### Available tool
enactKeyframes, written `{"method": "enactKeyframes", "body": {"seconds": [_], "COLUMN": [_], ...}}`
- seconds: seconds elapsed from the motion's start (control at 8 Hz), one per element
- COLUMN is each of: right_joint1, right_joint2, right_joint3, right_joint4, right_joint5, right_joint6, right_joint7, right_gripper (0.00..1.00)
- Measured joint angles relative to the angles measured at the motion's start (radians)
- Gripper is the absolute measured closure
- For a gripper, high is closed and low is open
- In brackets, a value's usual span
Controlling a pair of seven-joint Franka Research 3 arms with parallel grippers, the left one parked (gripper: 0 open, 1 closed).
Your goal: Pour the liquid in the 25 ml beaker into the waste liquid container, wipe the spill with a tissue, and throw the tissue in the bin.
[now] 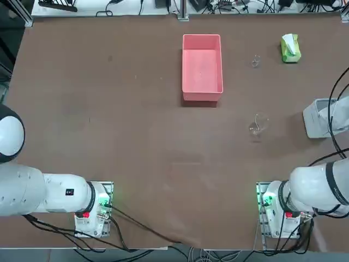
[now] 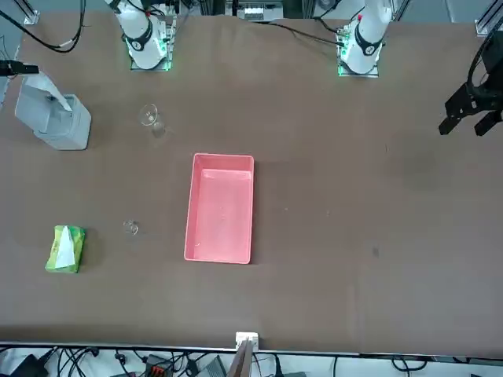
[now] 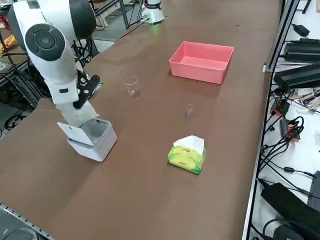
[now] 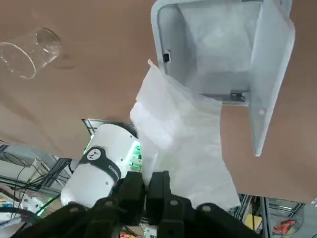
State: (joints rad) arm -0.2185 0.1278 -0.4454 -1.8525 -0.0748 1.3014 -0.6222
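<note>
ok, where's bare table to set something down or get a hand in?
Bare: between the pink tray and the left arm, and between the tray and the arm bases. Crowded: around the bin, where the right gripper hangs with the tissue; beakers stand between tray and bin.

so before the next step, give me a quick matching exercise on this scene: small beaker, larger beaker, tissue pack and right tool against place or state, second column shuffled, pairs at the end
Things
1. small beaker
2. larger beaker
3. tissue pack
4. right tool

Place or state
A. yellow-green, white sheet sticking out
B. raised by the open bin, holding the tissue
C. on the table between the pink tray and the pack
D. on the table, nearer the right arm's base than the other beaker

Pairs: 1-C, 2-D, 3-A, 4-B
</note>
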Motion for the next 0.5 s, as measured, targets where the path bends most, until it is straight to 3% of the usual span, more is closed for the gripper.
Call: {"method": "enactKeyframes", "body": {"seconds": [0.5], "right_joint1": [-0.012], "right_joint2": [0.01], "right_joint3": [0.0], "right_joint4": [0.0], "right_joint5": [-0.006], "right_joint6": [0.017], "right_joint7": [0.0], "right_gripper": [0.69]}}
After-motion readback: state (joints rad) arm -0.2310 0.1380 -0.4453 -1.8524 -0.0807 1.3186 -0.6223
